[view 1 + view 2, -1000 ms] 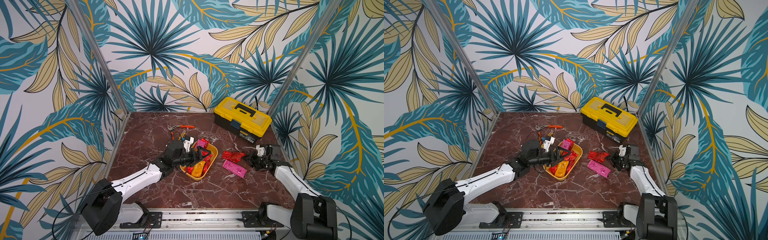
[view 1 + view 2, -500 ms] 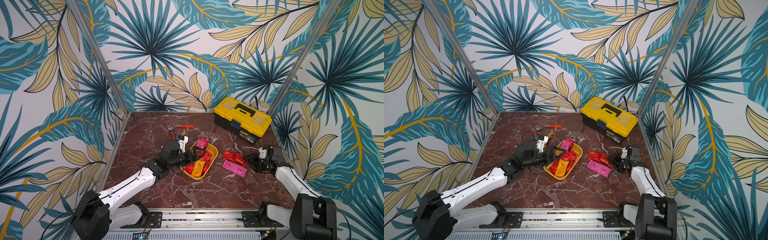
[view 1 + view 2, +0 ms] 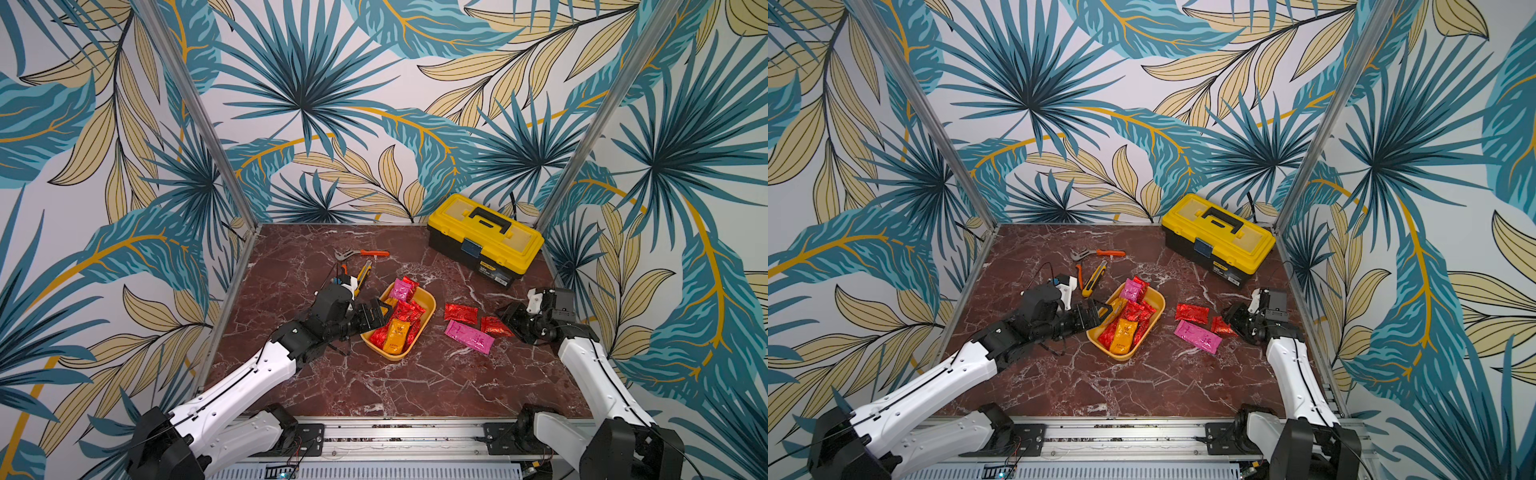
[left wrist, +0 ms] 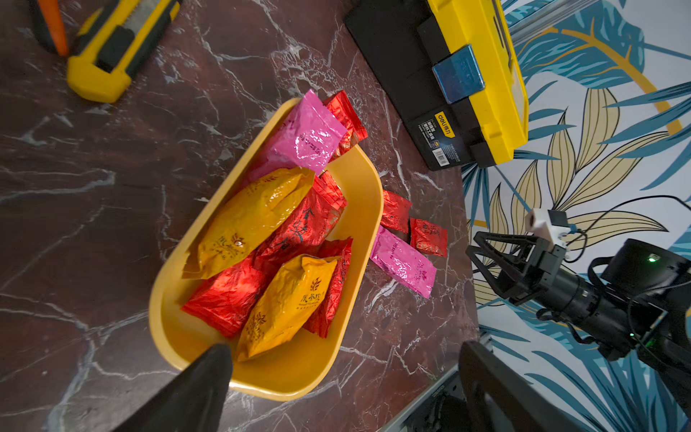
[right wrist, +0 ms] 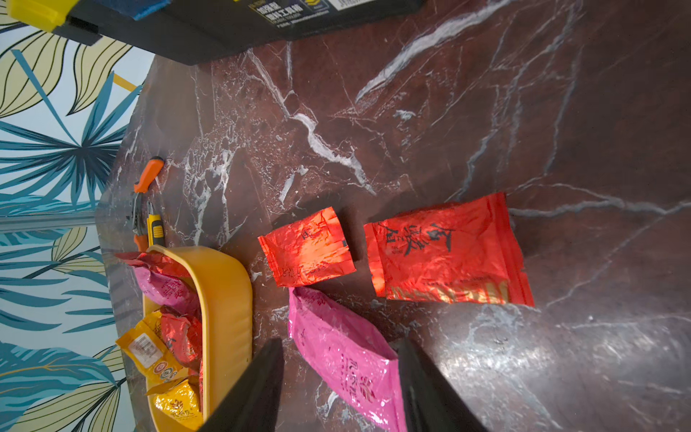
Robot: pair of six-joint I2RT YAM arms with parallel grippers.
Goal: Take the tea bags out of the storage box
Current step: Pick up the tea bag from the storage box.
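Box: the shallow yellow plastic storage box [image 4: 299,374] sits near the middle of the dark red marble table [image 3: 374,386]. It has no lid.
Bags in the box: small shiny foil tea bags [image 4: 299,224] in red, orange and pink are piled inside the box. A pink one and a red one poke out over its far rim.
Bags out of the box: two red foil bags [image 3: 460,313] and one pink foil bag [image 3: 469,336] lie flat on the table just beside the box, on the right arm's side.
Left gripper: the black left gripper [image 3: 379,318] is at the box's rim on the left arm's side. Its jaws are spread wide, with nothing in them.
Right gripper: the black right gripper [image 3: 510,321] is past the loose bags from the box, jaws apart — holding nothing.
Other things: the big yellow and black toolbox [image 3: 486,237] stands behind the box, well apart. A yellow cutter knife [image 4: 112,48] and orange-handled pliers [image 3: 361,252] lie behind the box too — on the left arm's side.
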